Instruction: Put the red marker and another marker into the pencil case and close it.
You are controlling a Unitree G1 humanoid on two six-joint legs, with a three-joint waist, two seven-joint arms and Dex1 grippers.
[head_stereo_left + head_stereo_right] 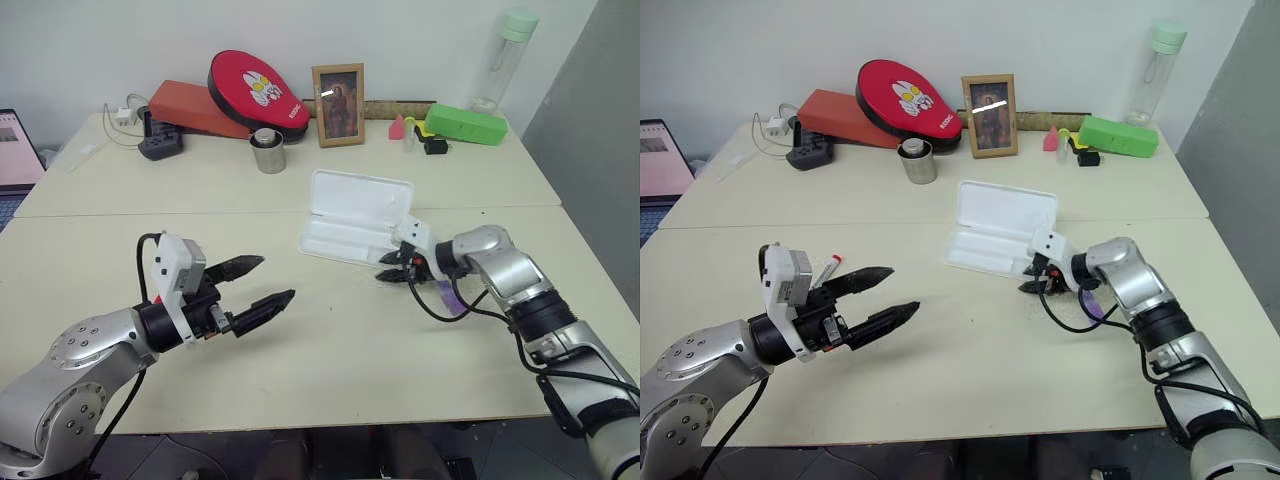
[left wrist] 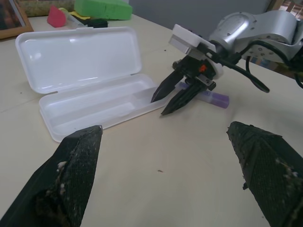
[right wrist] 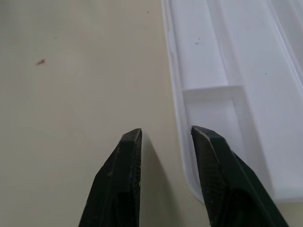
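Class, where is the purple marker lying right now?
The purple marker lies flat on the table, on the robot's right, just behind the right gripper and near the open pencil case, outside it.

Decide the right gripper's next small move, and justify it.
Probably shift the right gripper over onto the purple marker lying on the table beside it: it grips nothing, and the open pencil case is empty.

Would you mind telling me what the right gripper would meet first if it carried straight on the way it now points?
Probably the near corner edge of the pencil case: the right gripper points down at the table with one fingertip already over that rim. Depth is unclear, so it might touch the bare tabletop beside it first.
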